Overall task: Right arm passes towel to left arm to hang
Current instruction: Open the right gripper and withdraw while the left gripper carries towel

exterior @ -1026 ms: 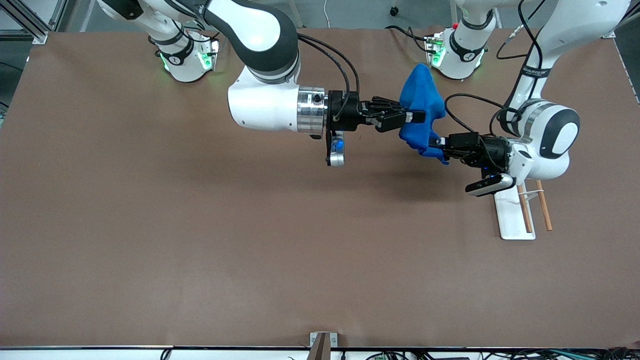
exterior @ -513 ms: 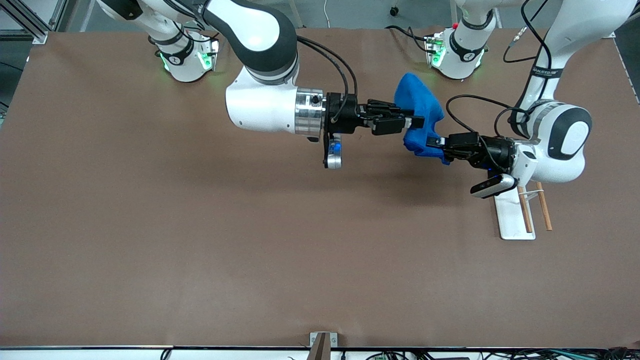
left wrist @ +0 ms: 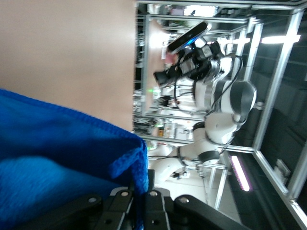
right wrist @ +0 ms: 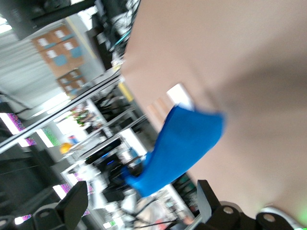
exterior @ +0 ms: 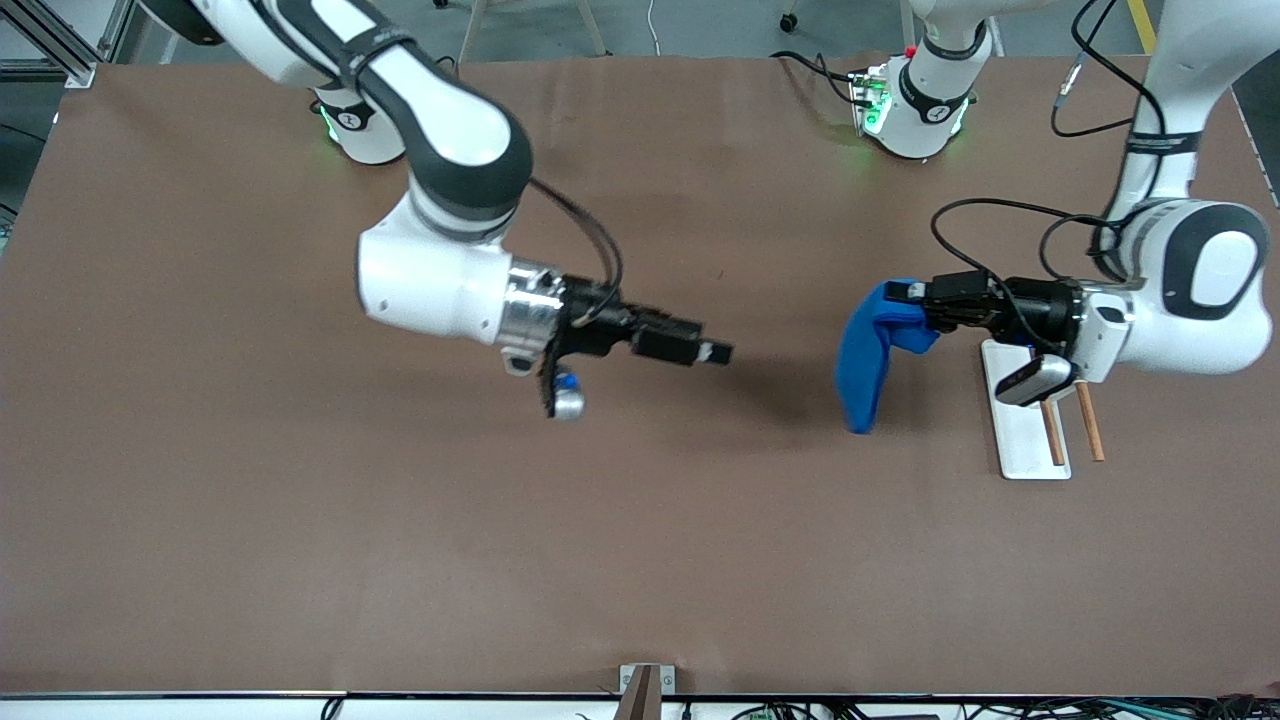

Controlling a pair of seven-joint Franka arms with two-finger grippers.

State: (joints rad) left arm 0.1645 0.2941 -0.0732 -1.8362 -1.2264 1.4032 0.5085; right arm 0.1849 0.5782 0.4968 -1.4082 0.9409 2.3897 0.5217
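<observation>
The bright blue towel (exterior: 868, 352) hangs from my left gripper (exterior: 908, 303), which is shut on its upper edge above the table, beside the white tray. In the left wrist view the towel (left wrist: 62, 158) fills the near field and its edge runs between the closed fingers (left wrist: 158, 208). My right gripper (exterior: 712, 352) is open and empty, over the middle of the table, apart from the towel. In the right wrist view the towel (right wrist: 184, 143) hangs farther off between the spread fingers (right wrist: 76, 203).
A white tray (exterior: 1020, 425) with wooden rods (exterior: 1088, 422) lies on the table at the left arm's end, under the left wrist. The brown table (exterior: 400, 520) spreads wide toward the front camera. The arm bases stand along the table's top edge.
The right gripper has let go of the towel and drawn back toward the right arm's end. The left gripper has carried the towel toward the tray, and it now hangs at a slant.
</observation>
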